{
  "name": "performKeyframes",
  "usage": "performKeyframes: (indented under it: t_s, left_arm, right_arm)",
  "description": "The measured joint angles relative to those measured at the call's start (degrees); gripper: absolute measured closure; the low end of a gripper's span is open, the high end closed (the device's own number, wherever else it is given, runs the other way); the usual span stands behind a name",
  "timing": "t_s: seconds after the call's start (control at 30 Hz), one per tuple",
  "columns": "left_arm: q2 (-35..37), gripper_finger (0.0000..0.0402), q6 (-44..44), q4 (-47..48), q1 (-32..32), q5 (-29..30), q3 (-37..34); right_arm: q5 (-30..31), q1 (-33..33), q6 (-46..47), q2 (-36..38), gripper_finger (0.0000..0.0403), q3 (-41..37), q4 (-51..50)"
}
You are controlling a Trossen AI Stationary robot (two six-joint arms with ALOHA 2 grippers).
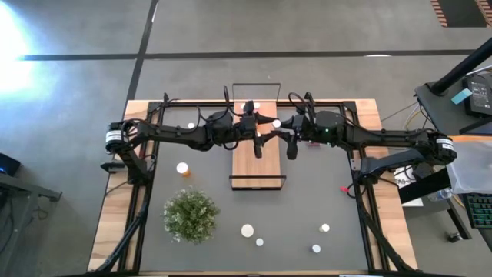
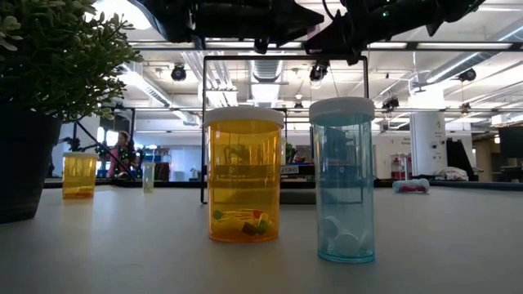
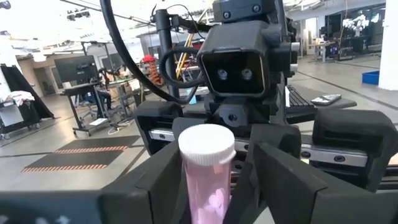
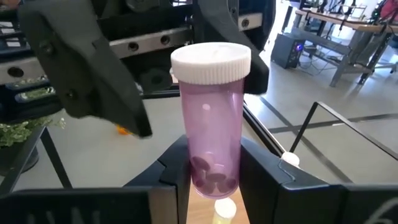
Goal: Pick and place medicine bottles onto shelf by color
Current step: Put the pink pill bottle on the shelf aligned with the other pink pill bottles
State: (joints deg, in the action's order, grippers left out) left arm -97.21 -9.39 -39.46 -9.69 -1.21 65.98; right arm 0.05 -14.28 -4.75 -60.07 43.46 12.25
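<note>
- My right gripper (image 4: 214,180) has its fingers clamped on the lower body of a pink medicine bottle (image 4: 211,118). It stands upright, white cap on top, with a few pills sitting in the bottom.
- From my left wrist view it's the same pink bottle (image 3: 206,174), sitting between my left gripper (image 3: 205,186) fingers. They stand close on either side of it, but honestly I can't tell if they're pinching it or a bit loose.
- So both grippers meet nose to nose over the far half of the shelf (image 1: 256,158), the wooden board in the middle of the table mat (image 1: 307,200). The left gripper (image 1: 258,146) and right gripper (image 1: 292,148) hang just beside each other there.
- A couple of white caps sit at the far end of the shelf, near its black wire frame (image 1: 257,86). Their body colours I can't make out from above.
- An orange bottle (image 1: 183,168) stands on the mat to the left of the shelf, near the green plant (image 1: 190,215).
- Several more white-capped bottles are scattered along the near edge of the mat. In the low view two are up close: an orange one (image 2: 243,173) and a light blue one (image 2: 343,180), both upright.
</note>
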Motion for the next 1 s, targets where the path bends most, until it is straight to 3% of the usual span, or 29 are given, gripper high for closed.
performKeyframes:
  t_s: [0.73,1.0]
  left_arm:
    - [-0.2,0.0217,1.7,-0.6,0.0,1.8,0.0]
    - [-3.7,0.0217,3.3,-7.1,0.0,1.8,0.0]
  right_arm:
    - [0.1,0.0,-0.3,0.9,0.0305,0.1,0.1]
    - [0.0,0.0,0.3,0.9,0.0305,0.1,0.3]
